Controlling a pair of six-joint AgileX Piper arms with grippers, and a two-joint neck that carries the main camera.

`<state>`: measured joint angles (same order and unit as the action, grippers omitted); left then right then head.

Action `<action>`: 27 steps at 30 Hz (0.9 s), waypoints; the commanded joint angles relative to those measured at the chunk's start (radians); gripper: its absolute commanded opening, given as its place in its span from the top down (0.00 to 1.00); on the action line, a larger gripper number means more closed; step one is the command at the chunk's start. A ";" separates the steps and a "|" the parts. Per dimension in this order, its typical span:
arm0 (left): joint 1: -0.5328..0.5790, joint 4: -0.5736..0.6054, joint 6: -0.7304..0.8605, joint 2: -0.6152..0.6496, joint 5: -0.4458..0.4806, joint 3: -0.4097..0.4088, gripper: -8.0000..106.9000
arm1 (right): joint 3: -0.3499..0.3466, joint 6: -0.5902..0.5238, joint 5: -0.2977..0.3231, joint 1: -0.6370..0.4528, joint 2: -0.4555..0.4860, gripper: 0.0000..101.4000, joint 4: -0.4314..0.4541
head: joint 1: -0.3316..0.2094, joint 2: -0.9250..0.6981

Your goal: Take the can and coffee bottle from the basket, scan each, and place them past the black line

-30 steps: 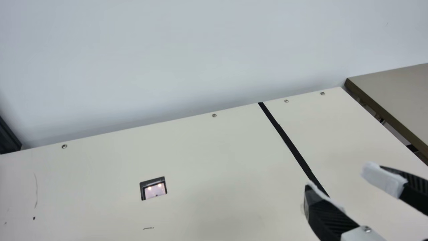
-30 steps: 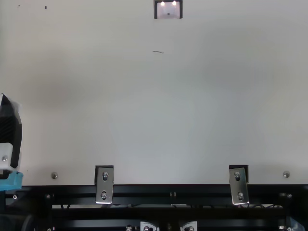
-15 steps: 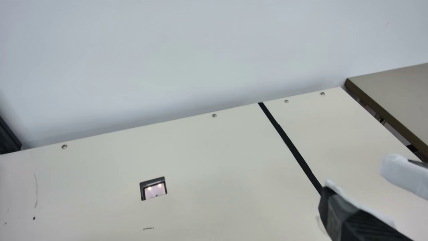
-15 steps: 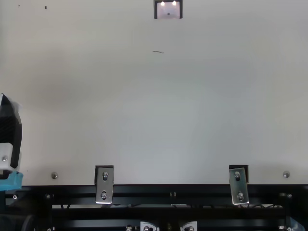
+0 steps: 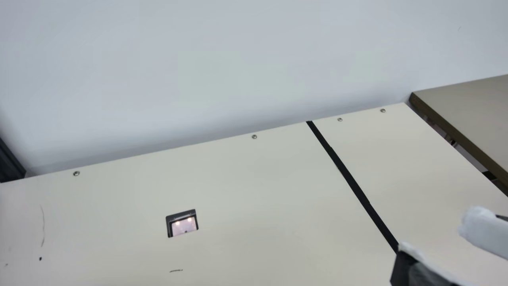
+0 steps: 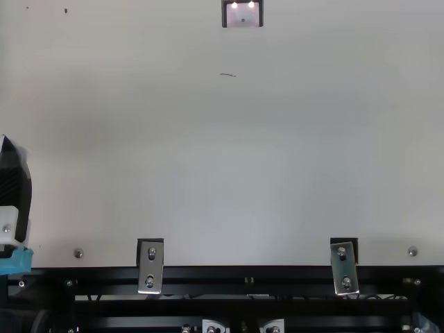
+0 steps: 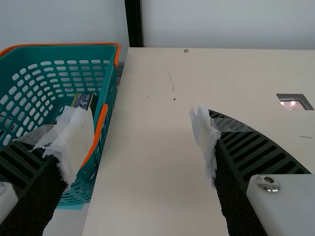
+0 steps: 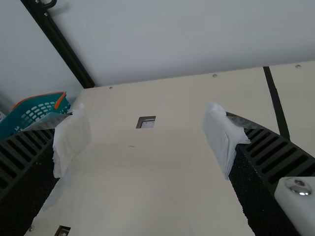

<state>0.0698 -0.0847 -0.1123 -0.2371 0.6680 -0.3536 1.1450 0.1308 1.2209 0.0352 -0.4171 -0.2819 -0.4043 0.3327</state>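
Item [image 7: 84, 99], dark with a light label, partly visible in teal basket [image 7: 74, 53]; can or bottle, cannot tell. Basket has orange rim, lies ahead of left gripper [image 6: 15, 180], past one of its fingers. Left gripper: fingers spread wide, white wrap on tips; same spot in top view as half a second ago. Right gripper [image 5: 436, 235]: fingers also spread wide, tips wrapped in white. In main view it is now lower and a bit farther right than in the previous frame. Black line [image 5: 357, 190] runs away from near one of its fingertips. Scanner window [image 8: 146, 122] ahead of right gripper, seen between its fingers, on cream table [image 5: 258, 198].
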 commanded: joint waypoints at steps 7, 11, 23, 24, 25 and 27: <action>0.000 0.000 0.000 0.000 0.000 0.000 0.15 | -0.018 0.082 -0.001 0.065 -0.001 0.00 -0.004 | -0.028 -0.009; 0.000 0.000 0.000 0.000 0.000 0.000 0.15 | -0.024 0.133 -0.001 0.125 0.001 0.00 0.011 | -0.028 -0.009; 0.000 0.000 0.000 0.000 0.000 0.000 0.15 | -0.022 0.255 -0.001 0.239 0.012 0.00 0.030 | -0.028 -0.009; 0.000 0.000 0.000 0.000 0.000 0.000 0.15 | -0.022 0.257 -0.001 0.239 0.012 0.00 0.031 | -0.028 -0.009; 0.000 0.000 0.000 0.000 0.000 0.000 0.15 | -0.022 0.257 -0.001 0.239 0.012 0.00 0.031 | -0.028 -0.009; 0.000 0.000 0.000 0.000 0.000 0.000 0.15 | -0.022 0.257 -0.001 0.239 0.012 0.00 0.030 | -0.028 -0.009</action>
<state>0.0698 -0.0847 -0.1123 -0.2371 0.6680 -0.3536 1.1233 0.3875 1.2200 0.2741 -0.4048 -0.2508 -0.4043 0.3327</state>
